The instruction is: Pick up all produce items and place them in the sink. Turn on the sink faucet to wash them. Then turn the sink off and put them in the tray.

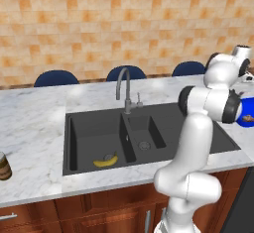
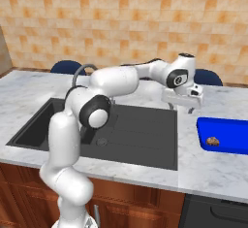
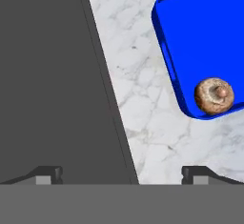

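Blue tray [image 2: 227, 134] holding brown mushroom [image 2: 212, 141] at its 7 o'clock corner; banana [image 1: 105, 161] lying in sink [image 1: 79, 143]. Empty gripper [image 2: 181, 106], fingers spread, is hovering between sink and tray.

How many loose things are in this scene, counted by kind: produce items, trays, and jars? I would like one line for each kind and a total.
Produce items: 2, the banana in the left basin of the sink and the brown mushroom in the tray.
Trays: 1, the blue tray on the counter right of the sink.
Jars: 1, the brown jar on the counter left of the sink.
Total: 4
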Tool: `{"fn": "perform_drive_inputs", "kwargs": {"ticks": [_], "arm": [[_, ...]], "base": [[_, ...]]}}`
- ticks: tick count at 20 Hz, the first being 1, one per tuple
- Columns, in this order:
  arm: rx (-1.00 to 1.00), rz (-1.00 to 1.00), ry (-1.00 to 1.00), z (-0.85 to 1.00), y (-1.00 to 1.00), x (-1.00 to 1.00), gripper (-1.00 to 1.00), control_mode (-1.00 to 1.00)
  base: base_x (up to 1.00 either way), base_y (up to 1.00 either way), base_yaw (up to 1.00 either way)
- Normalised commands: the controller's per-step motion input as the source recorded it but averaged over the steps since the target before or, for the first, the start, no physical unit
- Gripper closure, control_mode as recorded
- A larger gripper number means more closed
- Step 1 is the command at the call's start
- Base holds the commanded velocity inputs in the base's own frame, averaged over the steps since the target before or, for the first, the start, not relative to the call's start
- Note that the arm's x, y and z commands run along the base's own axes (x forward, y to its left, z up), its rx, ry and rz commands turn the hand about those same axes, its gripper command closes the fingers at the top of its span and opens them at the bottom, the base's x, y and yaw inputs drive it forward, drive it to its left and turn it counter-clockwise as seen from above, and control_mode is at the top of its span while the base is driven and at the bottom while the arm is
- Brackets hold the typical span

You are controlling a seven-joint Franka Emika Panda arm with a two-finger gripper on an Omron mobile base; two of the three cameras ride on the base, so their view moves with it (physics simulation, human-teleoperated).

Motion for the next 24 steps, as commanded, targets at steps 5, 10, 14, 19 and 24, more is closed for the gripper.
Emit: {"fn": "perform_drive_inputs", "kwargs": {"ticks": [5,10,14,19,24], "arm": [[-0.05,0.08,0.04,0.05,0.92,-0.29,-1.0,-1.0],[-0.03,0.07,0.05,0.04,0.98,-0.24,-1.0,-1.0],[-0.01,0.05,0.05,0.11,1.0,-0.24,-1.0,-1.0],[0.0,0.05,0.06,0.14,1.0,-0.27,-1.0,-1.0],[0.0,0.08,0.03,0.04,0.86,-0.43,-1.0,-1.0]], "base": [[0.0,0.0,0.0],[0.0,0.0,0.0],[0.0,0.0,0.0],[0.0,0.0,0.0],[0.0,0.0,0.0]]}}
